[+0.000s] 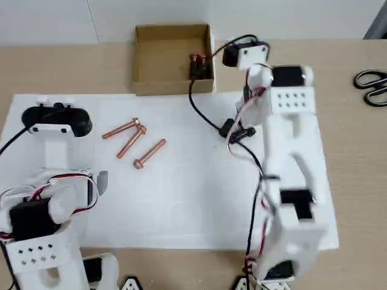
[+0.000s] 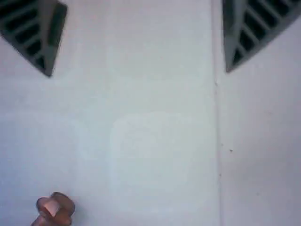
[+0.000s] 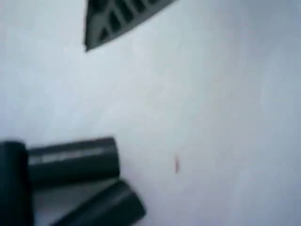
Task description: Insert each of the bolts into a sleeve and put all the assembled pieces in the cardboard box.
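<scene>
Three copper bolts point(image 1: 131, 142) are noted loose on the white sheet point(image 1: 181, 199), left of centre. Two assembled pieces are lodged against the right wall of the cardboard box point(image 1: 160, 60), top centre. The left gripper point(image 2: 138, 70) is held agape. The state of the right gripper point(image 3: 122, 21), near three black sleeves point(image 3: 70, 160), cannot be told.

The left arm point(image 1: 51, 187) sits folded at the lower left of the frame. The left gripper point(image 2: 136, 37) points straight down, its two fingers point(image 2: 40, 33) spread wide. The right arm point(image 1: 290, 181) stretches from the bottom edge up the right side, and the right wrist point(image 1: 266, 84) is bent downward.
</scene>
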